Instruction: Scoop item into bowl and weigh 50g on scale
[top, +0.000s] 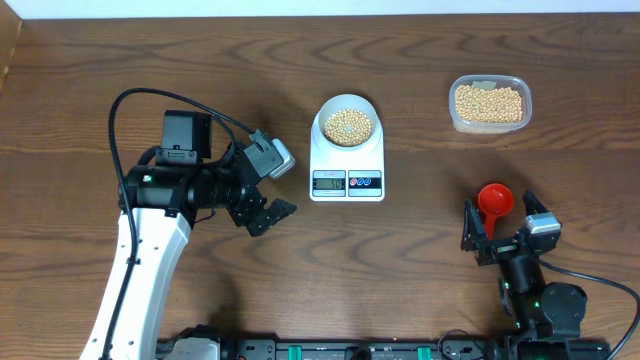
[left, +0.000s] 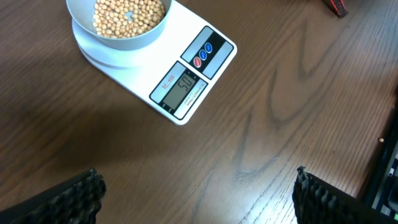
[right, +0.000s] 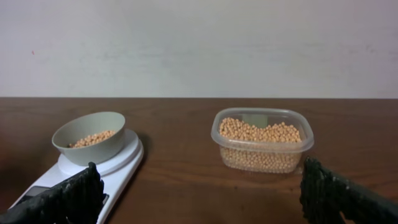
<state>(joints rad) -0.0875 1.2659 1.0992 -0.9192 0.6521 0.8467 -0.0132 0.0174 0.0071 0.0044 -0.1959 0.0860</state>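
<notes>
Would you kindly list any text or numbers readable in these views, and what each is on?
"50": on the grey LCD display of the flat white rectangular digital scale.
Small print beside the display and marks on its three round buttons: too blurred to read.

Beans (top: 348, 125): tan-yellow. Bowl (top: 321, 118): pale blue-white. Scale (top: 347, 160): white, with grey display (left: 184, 84), red button (left: 198, 61) and two blue buttons (left: 208, 47). Table (top: 420, 250): dark brown, wavy grain. Scoop (top: 494, 199), at four o'clock from scale: red. Tub (top: 452, 100), at two o'clock: clear.

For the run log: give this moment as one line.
beans in bowl on scale | display 50 | red scoop on table | left fingers open, empty | right fingers open, empty
</notes>
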